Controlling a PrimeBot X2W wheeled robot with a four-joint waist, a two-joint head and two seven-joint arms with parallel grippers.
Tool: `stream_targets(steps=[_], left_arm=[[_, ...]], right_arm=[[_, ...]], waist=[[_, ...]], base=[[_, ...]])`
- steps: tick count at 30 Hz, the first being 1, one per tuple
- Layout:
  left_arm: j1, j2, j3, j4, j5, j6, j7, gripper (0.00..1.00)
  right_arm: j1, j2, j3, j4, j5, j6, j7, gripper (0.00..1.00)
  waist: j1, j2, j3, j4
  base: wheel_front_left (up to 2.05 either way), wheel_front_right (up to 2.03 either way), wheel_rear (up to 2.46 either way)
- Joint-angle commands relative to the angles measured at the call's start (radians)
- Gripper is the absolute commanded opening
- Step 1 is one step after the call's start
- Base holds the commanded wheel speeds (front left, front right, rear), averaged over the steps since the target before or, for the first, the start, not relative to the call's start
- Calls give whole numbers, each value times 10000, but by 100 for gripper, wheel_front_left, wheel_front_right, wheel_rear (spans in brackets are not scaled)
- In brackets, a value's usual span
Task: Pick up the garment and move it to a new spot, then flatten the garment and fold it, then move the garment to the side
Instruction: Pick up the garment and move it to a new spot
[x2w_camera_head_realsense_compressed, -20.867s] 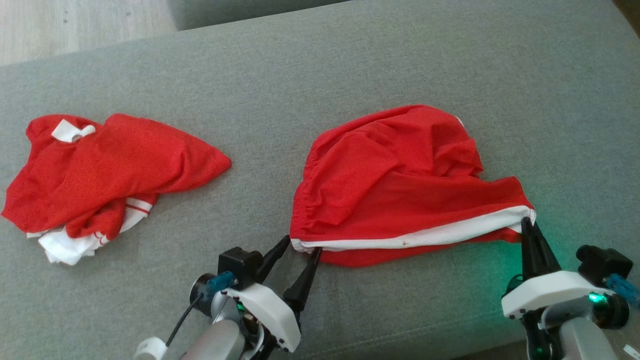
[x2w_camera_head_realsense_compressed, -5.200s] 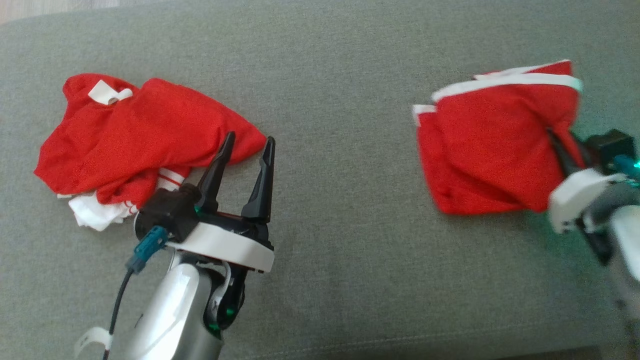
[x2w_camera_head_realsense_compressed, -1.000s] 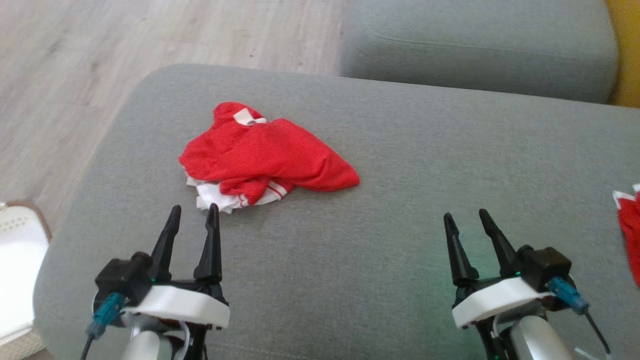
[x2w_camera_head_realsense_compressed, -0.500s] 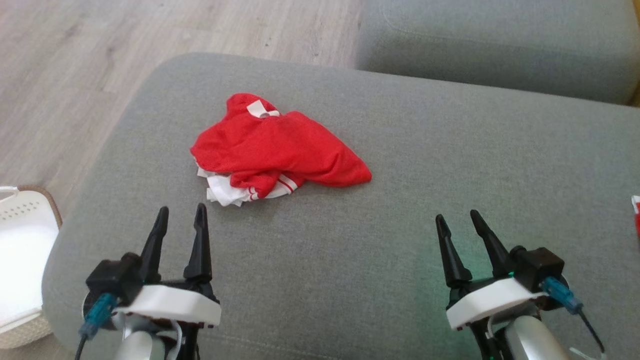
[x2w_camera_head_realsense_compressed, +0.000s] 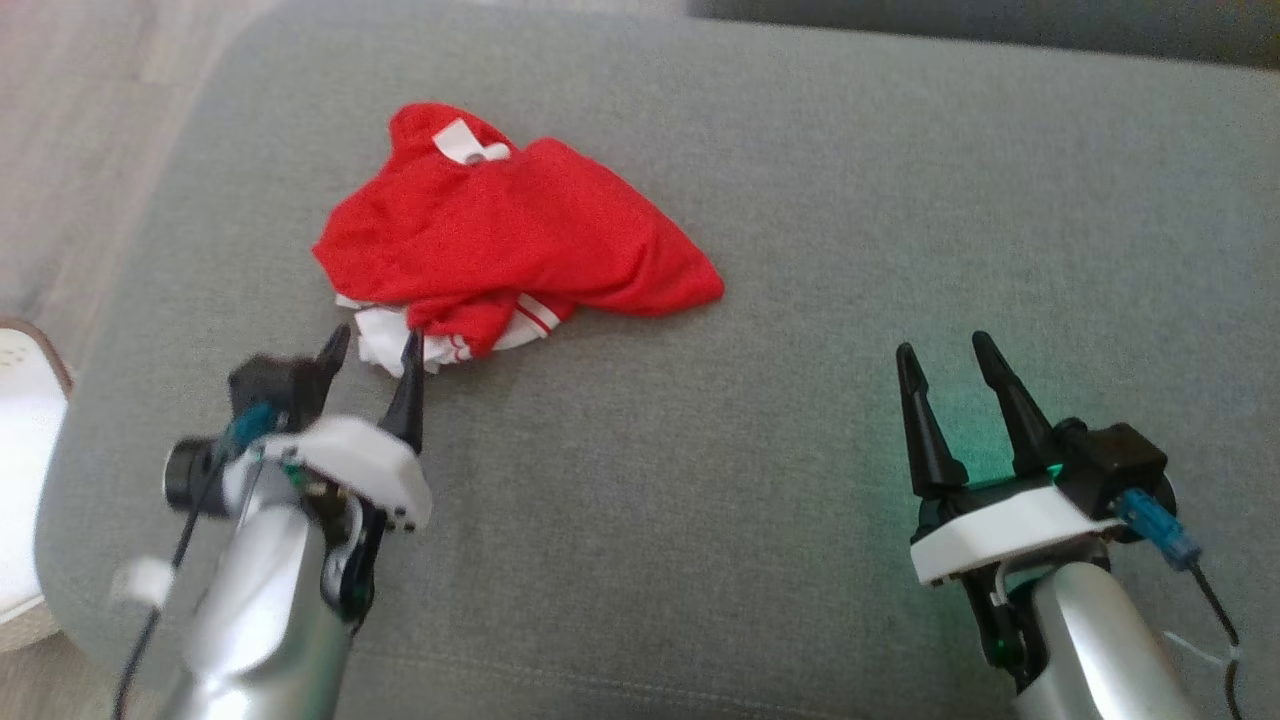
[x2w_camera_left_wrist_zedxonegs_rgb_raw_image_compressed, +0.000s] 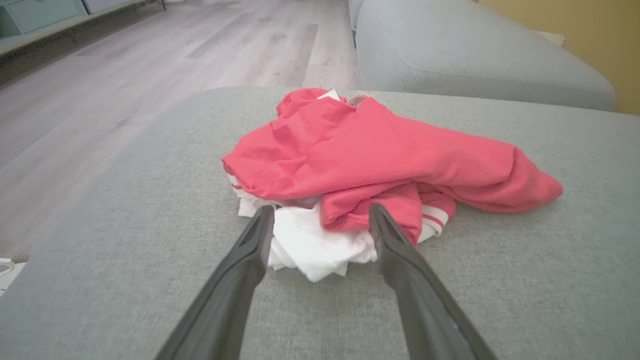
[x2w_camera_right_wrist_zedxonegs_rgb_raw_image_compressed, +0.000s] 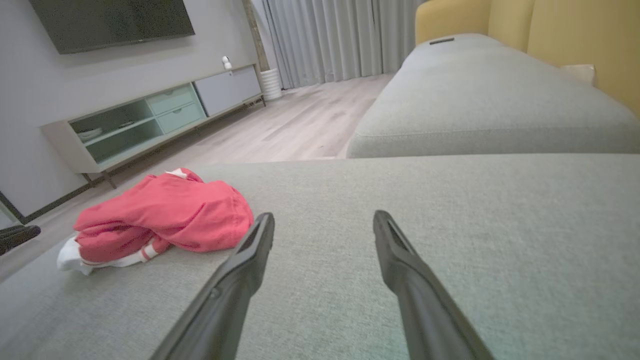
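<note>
Our left gripper (x2w_camera_head_realsense_compressed: 375, 345) stands wide open. Its two long, dark, tapering fingers (x2w_camera_left_wrist_zedxonegs_rgb_raw_image_compressed: 235, 280) straddle the near edge of the garment (x2w_camera_head_realsense_compressed: 510, 240) and hold nothing; whether the tips touch the cloth we cannot tell. Just ahead of those fingers the garment lies in a crumpled heap: soft red knit on top, a bunched white part (x2w_camera_left_wrist_zedxonegs_rgb_raw_image_compressed: 315, 245) nearest the tips, red-striped trim (x2w_camera_left_wrist_zedxonegs_rgb_raw_image_compressed: 434, 216) beside it, and a small white tab (x2w_camera_head_realsense_compressed: 460, 142) at the far end. Our right gripper (x2w_camera_head_realsense_compressed: 944, 348) is equally wide and empty, over bare cushion (x2w_camera_head_realsense_compressed: 800, 200) of grey, coarse-woven fabric. The garment sits well off to its left.
</note>
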Motion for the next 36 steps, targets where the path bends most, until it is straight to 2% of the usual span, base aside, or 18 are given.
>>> stream_targets(steps=[1,7,15,16,17,22,26,33,36], left_arm=[[-442,278,204,-151,84,-40,41,100],[-1786,442,-223,1516,114,-467,850,100],[-2881,663,-290,3236,8,-563,1193,100],[-2948,672,-292,3383,-17,-573,1149,39],[-3000,681,-272,3489,-54,-577,1031,0],[-3124,739,-54,3511,-215,-375,-304,0],[-3164,783,131,2708,-231,-145,-898,0],[-2678,1111,162,-1350,570,74,-960,0],[-2519,1240,-26,-2638,975,50,-961,0]], right_arm=[[-323,-12,194,-351,-57,-9,20,100],[-536,-12,179,-498,-136,-9,69,100],[-782,-12,135,-556,-214,-9,66,100],[-789,-12,135,-531,-222,-9,59,100],[-793,-12,127,-501,-225,-9,48,100],[-766,-12,144,-319,-155,-9,-18,100],[-709,-12,162,-195,-60,-9,-84,100],[-634,-12,182,-13,188,-9,-195,100],[-626,-12,230,79,330,-9,-251,100]], waist=[[-2,0,290,-184],[-2,0,842,-483],[-2,0,1206,-854],[-2,0,1194,-896],[-2,0,1171,-933],[-2,0,814,-1133],[-2,0,394,-1306],[-2,0,-205,-1802],[-2,0,-408,-2075]], base=[[0,0,0],[0,0,0],[0,0,0],[0,0,0],[0,0,0],[0,0,0],[0,0,0],[0,0,0],[0,0,0]])
